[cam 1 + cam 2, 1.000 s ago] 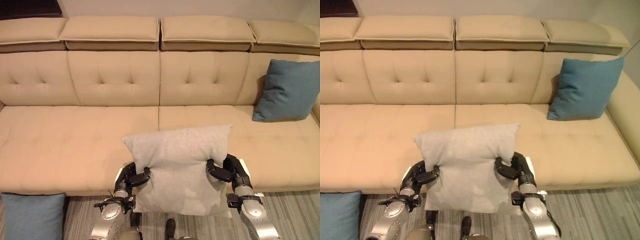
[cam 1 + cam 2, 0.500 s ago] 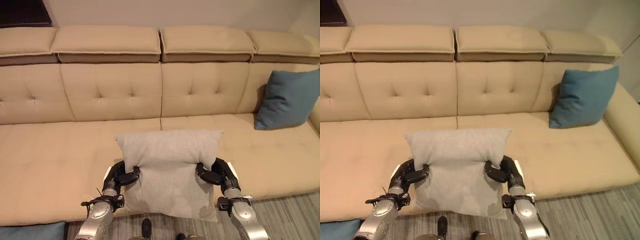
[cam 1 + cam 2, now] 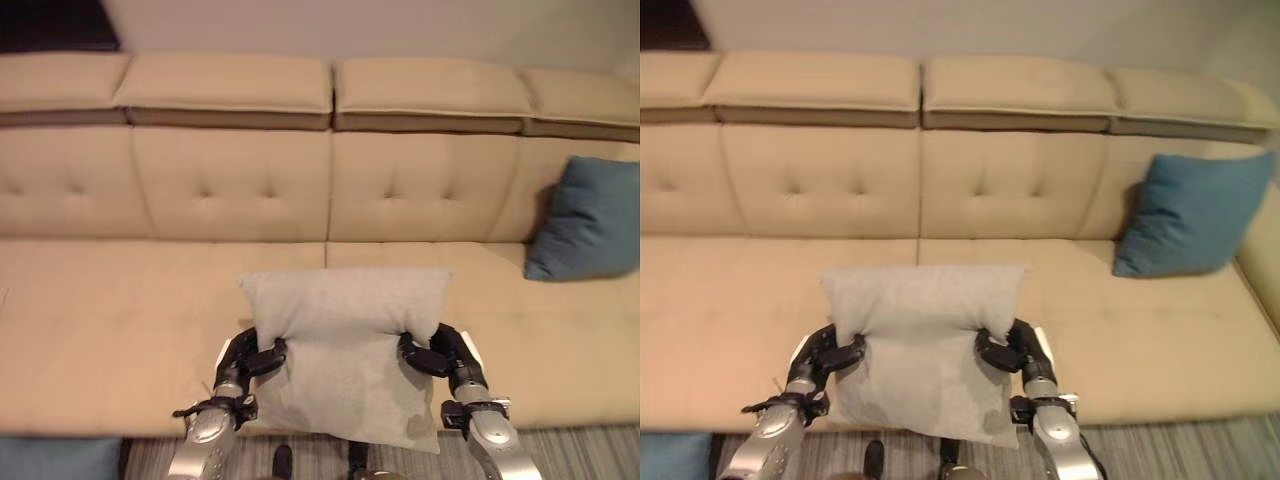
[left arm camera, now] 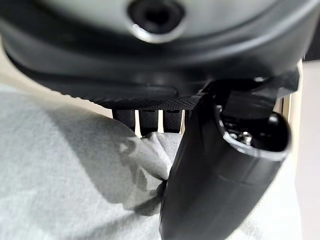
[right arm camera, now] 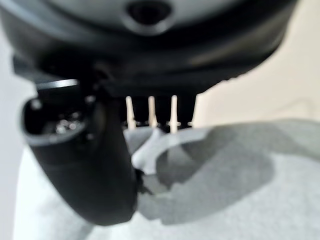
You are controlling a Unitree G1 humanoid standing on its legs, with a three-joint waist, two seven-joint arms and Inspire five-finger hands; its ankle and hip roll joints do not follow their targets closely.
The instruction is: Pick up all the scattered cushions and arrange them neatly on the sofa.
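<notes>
A light grey cushion (image 3: 345,345) hangs upright in front of the beige sofa (image 3: 130,290), over the front edge of its seat near the middle. My left hand (image 3: 246,362) pinches its left side and my right hand (image 3: 440,356) pinches its right side. Close up, the left thumb (image 4: 215,170) and the right thumb (image 5: 85,165) press the grey cloth against curled fingers. A teal cushion (image 3: 1192,215) leans against the backrest at the sofa's right end.
Another teal cushion (image 3: 60,458) lies on the floor by the sofa's front at the lower left. Grey striped carpet (image 3: 1180,450) runs along the sofa's front. The sofa seat to the left of the grey cushion is bare.
The camera view has shifted, so the sofa sits lower and further right in the picture. Both hands keep the same hold on the grey cushion, which now hangs over the seat's front edge.
</notes>
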